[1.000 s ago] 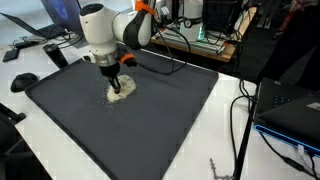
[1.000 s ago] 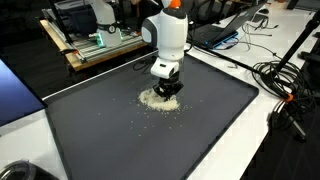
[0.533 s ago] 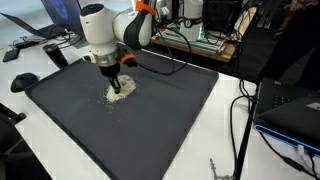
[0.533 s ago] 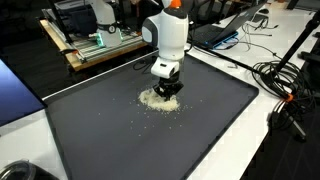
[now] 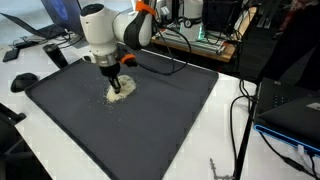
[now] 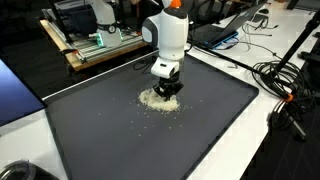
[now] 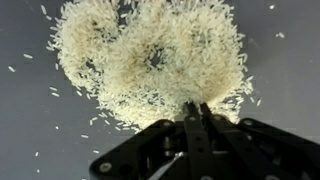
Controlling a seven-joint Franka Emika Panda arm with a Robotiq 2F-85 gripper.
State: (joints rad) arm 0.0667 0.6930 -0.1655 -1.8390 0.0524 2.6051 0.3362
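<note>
Wrist view showed the black hand (image 7: 197, 110) pinched shut, tips touching the edge of a round heap of white rice grains (image 7: 150, 60) lying on the flat dark grey mat (image 5: 150, 120).

I see off-white rice (image 7: 150, 60) on my plain dark grey mat (image 5: 150, 120). My gripper (image 7: 195, 110) is black, the arm (image 6: 172, 35) white with an orange band.
</note>
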